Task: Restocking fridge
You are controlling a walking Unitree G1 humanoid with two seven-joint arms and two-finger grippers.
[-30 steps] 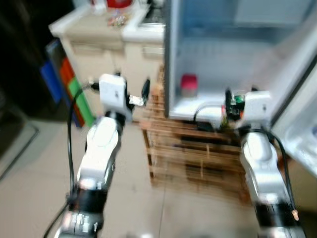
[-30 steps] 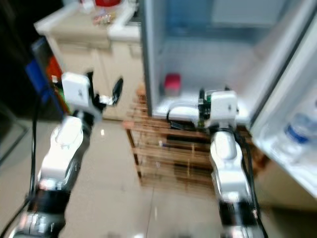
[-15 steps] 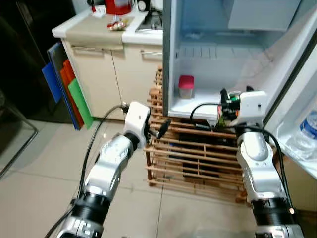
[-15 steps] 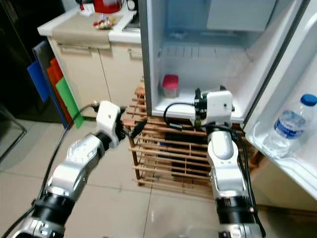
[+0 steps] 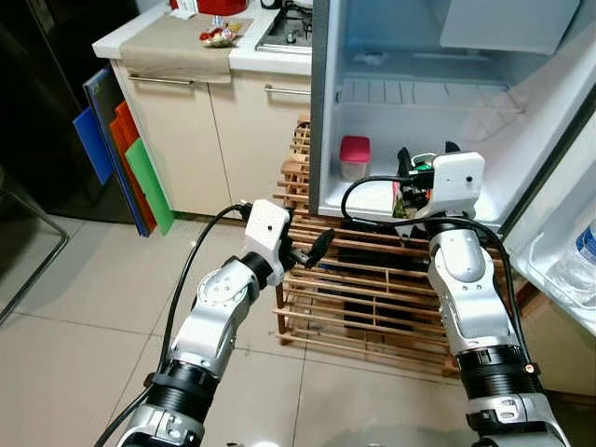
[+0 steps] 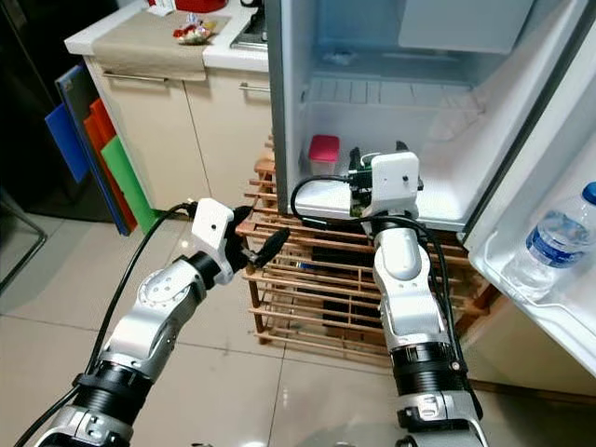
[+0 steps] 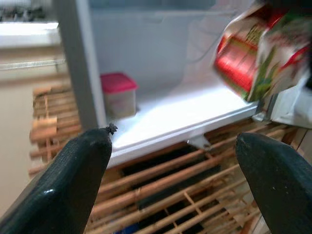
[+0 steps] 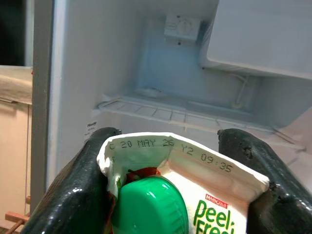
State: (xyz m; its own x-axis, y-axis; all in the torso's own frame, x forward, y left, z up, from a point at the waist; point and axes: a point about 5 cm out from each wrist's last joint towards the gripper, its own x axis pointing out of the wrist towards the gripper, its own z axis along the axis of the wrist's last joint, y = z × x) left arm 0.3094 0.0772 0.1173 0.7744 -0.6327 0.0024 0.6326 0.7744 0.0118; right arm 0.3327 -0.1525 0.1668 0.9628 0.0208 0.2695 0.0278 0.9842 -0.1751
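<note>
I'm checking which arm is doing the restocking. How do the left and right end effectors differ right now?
The right end effector is shut on the juice carton; the left end effector is open with nothing in it. The right is raised at the open fridge floor; the left sits lower, before the wooden rack. Both point toward the fridge.

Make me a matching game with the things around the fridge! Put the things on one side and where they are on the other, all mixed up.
Things:
1. juice carton
2. tub with the pink lid
3. water bottle
4. green board

Places:
A. leaning against the cupboard
B. in the fridge door shelf
C. held in the fingers of the right gripper
D. standing on the fridge floor, at the left side

Pairs: 1-C, 2-D, 3-B, 4-A
</note>
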